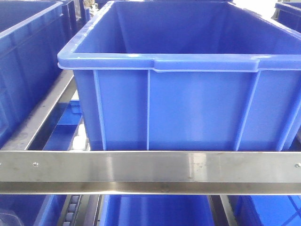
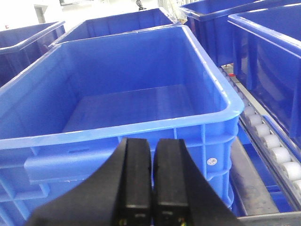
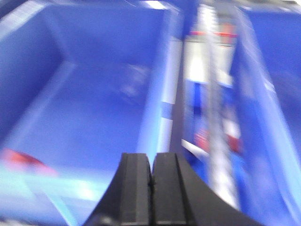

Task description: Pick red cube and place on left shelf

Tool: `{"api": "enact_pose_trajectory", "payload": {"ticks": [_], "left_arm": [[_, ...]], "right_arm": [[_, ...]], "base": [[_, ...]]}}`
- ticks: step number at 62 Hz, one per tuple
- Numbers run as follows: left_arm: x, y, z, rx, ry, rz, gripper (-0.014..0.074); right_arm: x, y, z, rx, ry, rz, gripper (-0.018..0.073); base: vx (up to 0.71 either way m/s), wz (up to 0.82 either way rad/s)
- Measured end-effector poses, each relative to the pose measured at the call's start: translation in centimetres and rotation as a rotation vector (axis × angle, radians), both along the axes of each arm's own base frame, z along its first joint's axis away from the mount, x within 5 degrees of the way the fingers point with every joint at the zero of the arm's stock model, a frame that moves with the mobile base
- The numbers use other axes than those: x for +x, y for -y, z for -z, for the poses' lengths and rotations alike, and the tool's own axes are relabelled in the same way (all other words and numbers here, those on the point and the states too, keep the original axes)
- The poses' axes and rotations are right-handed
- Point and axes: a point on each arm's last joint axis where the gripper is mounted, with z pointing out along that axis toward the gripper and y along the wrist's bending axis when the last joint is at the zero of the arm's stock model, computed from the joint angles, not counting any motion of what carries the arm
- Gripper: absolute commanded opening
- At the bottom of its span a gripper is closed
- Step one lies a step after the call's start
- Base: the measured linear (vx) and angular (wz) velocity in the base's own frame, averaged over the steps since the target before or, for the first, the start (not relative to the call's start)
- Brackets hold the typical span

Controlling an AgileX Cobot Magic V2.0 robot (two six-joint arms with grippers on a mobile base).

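The left shelf shows as a stainless-steel rack with a flat front rail [image 1: 150,165] in the front view. A large blue crate [image 1: 188,103] sits on it, and nothing shows inside. My left gripper [image 2: 154,141] is shut and empty, just before the near rim of a blue crate [image 2: 117,127]. My right gripper [image 3: 152,156] is shut and empty above a blue crate [image 3: 94,94]; this view is smeared by motion. A blurred red patch [image 3: 21,160] lies low on the left in that crate. I cannot tell if it is the red cube.
More blue crates [image 1: 23,56] stand left and right on the rack and on the tier below [image 1: 155,209]. White roller tracks [image 2: 273,146] run beside the crate. A steel side rail [image 1: 42,117] runs back on the left.
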Motion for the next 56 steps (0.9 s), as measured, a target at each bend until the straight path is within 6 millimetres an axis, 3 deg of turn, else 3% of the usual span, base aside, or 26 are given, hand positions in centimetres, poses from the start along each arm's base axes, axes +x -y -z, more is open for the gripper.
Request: {"api": "enact_pose_trajectory", "payload": {"ticks": [15,32,56], "left_arm": [[0.0,0.0,0.0,0.000,0.000,0.000,0.0106],[0.0,0.0,0.0,0.000,0.000,0.000,0.0106],[0.0,0.0,0.0,0.000,0.000,0.000,0.0106]], "right_arm": [[-3.3,0.9,5.6,0.001,0.059,0.087,0.0057],[-4.4,1.0,9.9,0.003,0.097,0.096,0.0057],[-4.4,1.0,10.4,0.002,0.090,0.096,0.0057]], "base": [[0.00,0.00],[-0.01,-0.07],[0.01,0.05]]}}
